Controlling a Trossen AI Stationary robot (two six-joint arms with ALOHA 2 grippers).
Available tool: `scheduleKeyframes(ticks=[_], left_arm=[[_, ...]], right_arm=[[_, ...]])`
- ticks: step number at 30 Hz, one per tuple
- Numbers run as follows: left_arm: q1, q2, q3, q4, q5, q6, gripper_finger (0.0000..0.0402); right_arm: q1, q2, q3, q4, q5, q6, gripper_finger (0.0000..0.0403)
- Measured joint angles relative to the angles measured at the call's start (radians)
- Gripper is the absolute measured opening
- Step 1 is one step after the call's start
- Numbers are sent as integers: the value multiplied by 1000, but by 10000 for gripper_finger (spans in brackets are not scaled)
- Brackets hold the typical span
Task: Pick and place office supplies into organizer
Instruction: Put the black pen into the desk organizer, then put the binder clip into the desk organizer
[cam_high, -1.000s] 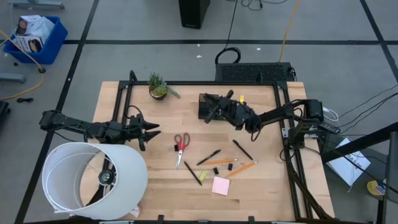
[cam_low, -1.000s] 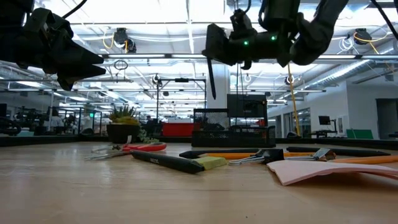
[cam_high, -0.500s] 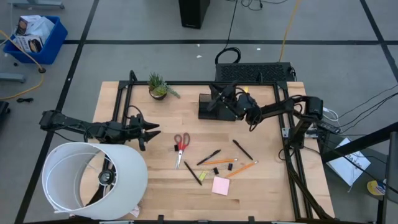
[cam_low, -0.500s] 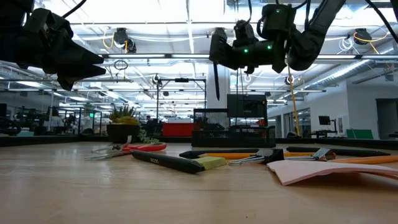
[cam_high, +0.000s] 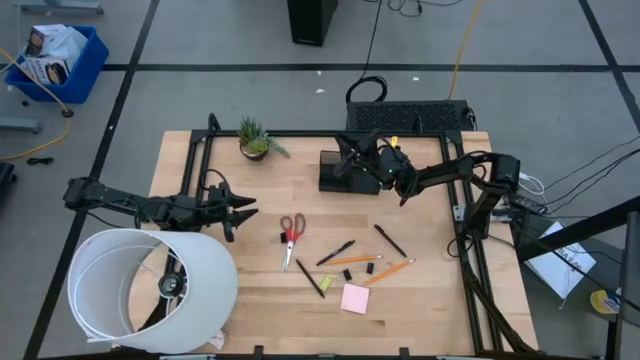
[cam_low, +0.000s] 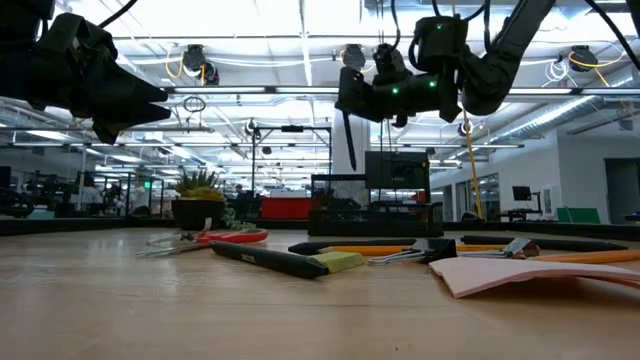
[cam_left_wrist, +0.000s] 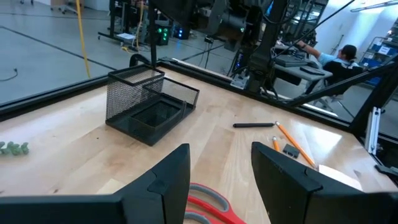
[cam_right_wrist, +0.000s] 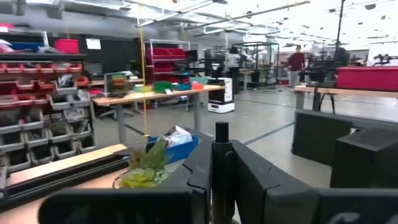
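Presently, items are listed from the near edge of the surface (cam_high: 420, 300) to the far edge.
White cylinder (cam_high: 150, 290): lies on its side at the near left corner, overhanging the surface edge.
Pink sticky-note pad (cam_high: 354, 298): flat, nearest of the supplies, right of centre.
Black marker with a small yellow-green item beside it: just left of the pad, lying diagonally.
Orange pencils (cam_high: 389, 270): one just beyond the pad, angled; a second (cam_high: 350, 260) level, with a small black clip (cam_high: 370, 267) between them.
Black pens (cam_high: 335, 252): one at centre; another (cam_high: 391, 241) to its right, both diagonal.
Red-handled scissors (cam_high: 290, 232): left of the pens, blades pointing near.
Left pincer (cam_high: 244, 210): hovers above the left side, aimed right toward the scissors; fingers (cam_left_wrist: 163, 180) stand apart, nothing between them.
Organizer (cam_high: 343, 171): dark mesh box, far centre of the surface; taller compartment on the left, lower one on the right.
Right pincer (cam_high: 350, 160): raised above the organizer; fingers (cam_right_wrist: 249, 174) clamped together on a thin black pen (cam_low: 347, 135), which hangs upright over the organizer.
Potted plant (cam_high: 256, 139): far left corner, well apart from the supplies.
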Motion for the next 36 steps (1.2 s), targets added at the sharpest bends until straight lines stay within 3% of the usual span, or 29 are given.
scheduleKeyframes(ticks=[5,14,30,36], left_arm=[[0,0,0,0,0,2,175],[0,0,0,-1,-1,6,175],[0,0,0,-2,-7,23,175],[0,0,0,-12,-7,29,175]], right_arm=[[-12,8,0,-3,-4,6,51],[-26,89,0,30,-51,31,40],[-24,101,0,48,-54,65,82],[5,101,0,53,-223,75,77]])
